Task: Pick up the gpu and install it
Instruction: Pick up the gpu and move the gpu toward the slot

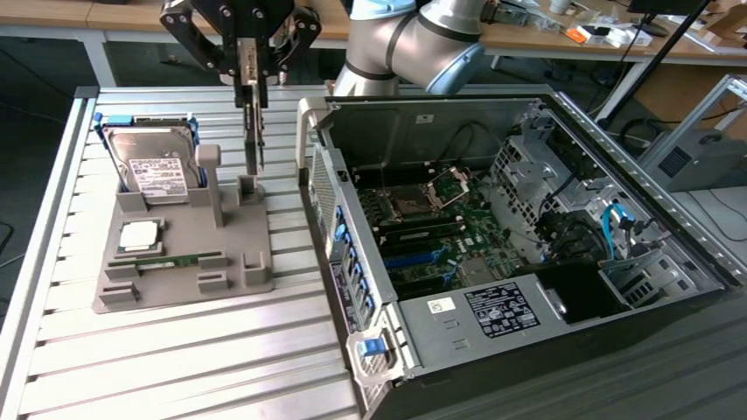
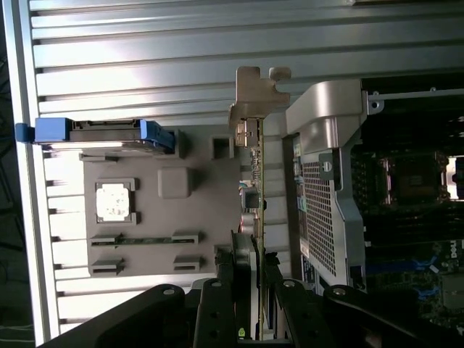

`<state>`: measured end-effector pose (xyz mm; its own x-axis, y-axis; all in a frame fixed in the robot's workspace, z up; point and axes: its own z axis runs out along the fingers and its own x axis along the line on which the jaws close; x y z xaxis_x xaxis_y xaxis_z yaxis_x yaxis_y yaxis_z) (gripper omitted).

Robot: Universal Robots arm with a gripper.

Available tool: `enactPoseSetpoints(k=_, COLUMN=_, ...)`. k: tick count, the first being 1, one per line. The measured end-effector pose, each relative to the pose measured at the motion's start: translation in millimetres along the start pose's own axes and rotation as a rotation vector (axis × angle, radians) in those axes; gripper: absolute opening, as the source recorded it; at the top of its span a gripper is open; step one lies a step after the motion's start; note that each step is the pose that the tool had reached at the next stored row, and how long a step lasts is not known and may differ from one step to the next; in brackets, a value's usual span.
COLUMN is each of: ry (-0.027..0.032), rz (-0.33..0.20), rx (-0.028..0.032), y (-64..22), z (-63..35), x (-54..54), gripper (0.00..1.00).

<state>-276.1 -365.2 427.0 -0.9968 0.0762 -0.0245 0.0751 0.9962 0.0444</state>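
The gpu [image 1: 254, 131] hangs edge-on, its long axis running level below the gripper [image 1: 250, 83], which is pinched onto the card's upper edge. In the wrist view the gripper [image 2: 255, 250] clamps the thin board [image 2: 258, 181] from both flat sides. The card's lower edge sits well above the grey holder tray [image 1: 187, 280] on the slatted counter [image 1: 175, 359], seemingly clear of its slot. The open computer case [image 1: 467, 114] stands just beside it, toward the exterior view's right, with the motherboard [image 1: 456, 227] lying flat inside.
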Motion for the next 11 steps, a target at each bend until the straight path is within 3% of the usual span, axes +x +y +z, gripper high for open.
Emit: enactPoseSetpoints(k=11, ry=0.0, rz=0.0, rx=0.0, y=0.2, z=0.1, x=-2.8, gripper=0.27)
